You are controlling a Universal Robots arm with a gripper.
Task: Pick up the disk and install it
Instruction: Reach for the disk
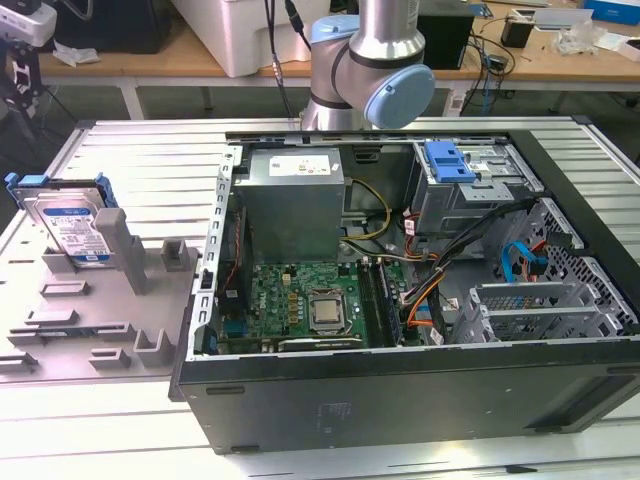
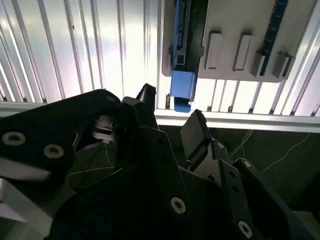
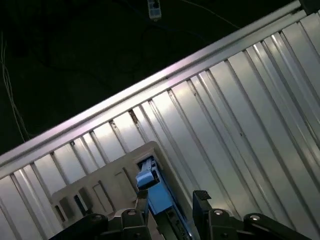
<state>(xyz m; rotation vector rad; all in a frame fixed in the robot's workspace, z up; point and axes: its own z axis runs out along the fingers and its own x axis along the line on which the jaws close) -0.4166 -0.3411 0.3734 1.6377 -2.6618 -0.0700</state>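
Standing tilted in a grey holder (image 1: pixel 130 255) on the bench (image 1: pixel 150 150), the disk (image 1: pixel 72 230) shows a silver face, white-and-blue label and blue rail; the hand (image 3: pixel 171 202) hangs spread, empty

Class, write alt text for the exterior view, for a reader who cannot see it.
An open computer case lies on a ribbed metal table. At the exterior view's left, the disk stands tilted in a grey holder; the robot arm rises behind the case.
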